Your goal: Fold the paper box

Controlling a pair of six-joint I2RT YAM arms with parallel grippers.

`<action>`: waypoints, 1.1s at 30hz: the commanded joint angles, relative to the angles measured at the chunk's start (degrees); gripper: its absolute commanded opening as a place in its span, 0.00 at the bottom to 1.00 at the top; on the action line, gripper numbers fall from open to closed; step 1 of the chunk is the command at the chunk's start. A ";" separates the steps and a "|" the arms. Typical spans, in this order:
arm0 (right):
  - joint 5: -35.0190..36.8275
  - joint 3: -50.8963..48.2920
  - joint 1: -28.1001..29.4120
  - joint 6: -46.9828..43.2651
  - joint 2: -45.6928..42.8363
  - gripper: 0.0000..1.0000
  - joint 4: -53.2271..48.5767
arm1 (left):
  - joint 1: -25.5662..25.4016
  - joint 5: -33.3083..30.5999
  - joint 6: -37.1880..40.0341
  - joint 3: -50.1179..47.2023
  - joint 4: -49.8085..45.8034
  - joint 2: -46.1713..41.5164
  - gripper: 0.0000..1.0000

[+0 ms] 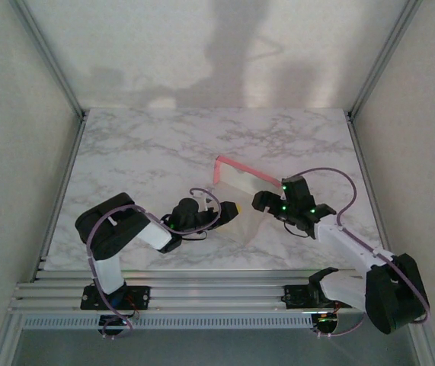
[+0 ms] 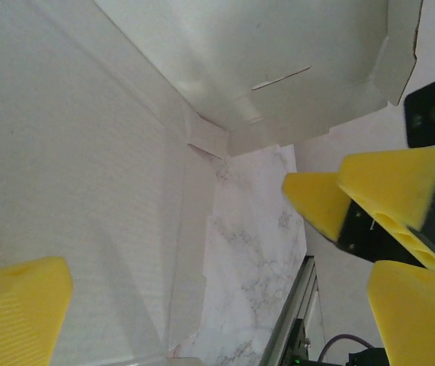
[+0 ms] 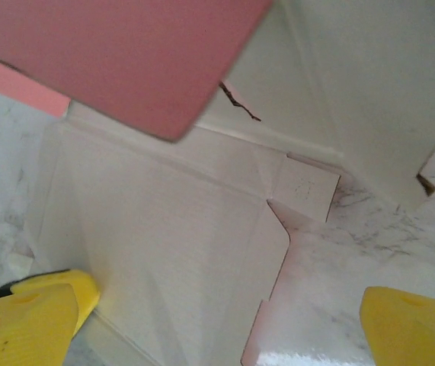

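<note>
The paper box (image 1: 246, 188) lies partly unfolded mid-table, off-white inside up, with a pink flap (image 1: 232, 165) raised along its far edge. My left gripper (image 1: 231, 208) reaches in from the left at the box's near-left side, jaws open. In the left wrist view its yellow fingertips (image 2: 19, 313) straddle an off-white panel (image 2: 87, 191) without pinching it. My right gripper (image 1: 268, 203) stands open at the box's right side. In the right wrist view a flat panel (image 3: 164, 252) lies between its spread fingertips (image 3: 27, 320), and the pink flap (image 3: 118, 61) hangs above.
Marble tabletop (image 1: 141, 152) surrounds the box, with white walls at the back and both sides. An aluminium rail (image 1: 202, 293) runs along the near edge by the arm bases. The right gripper's yellow fingers (image 2: 385, 191) sit close to my left gripper.
</note>
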 commanded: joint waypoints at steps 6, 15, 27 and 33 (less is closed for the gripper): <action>4.14 -3.87 -0.31 9.11 1.82 0.94 12.15 | -0.12 -0.98 1.11 0.91 -5.52 -5.63 0.99; 2.56 -5.20 -0.32 11.84 6.77 0.92 18.36 | 0.38 1.25 12.31 7.41 -19.00 -8.25 0.99; 5.92 -5.77 -0.31 12.62 9.98 0.92 20.89 | 4.27 3.19 17.15 4.96 -17.11 -2.85 0.99; 2.79 -3.51 -1.37 6.83 12.06 0.91 23.37 | 4.28 2.86 12.17 1.02 -9.79 -1.64 0.99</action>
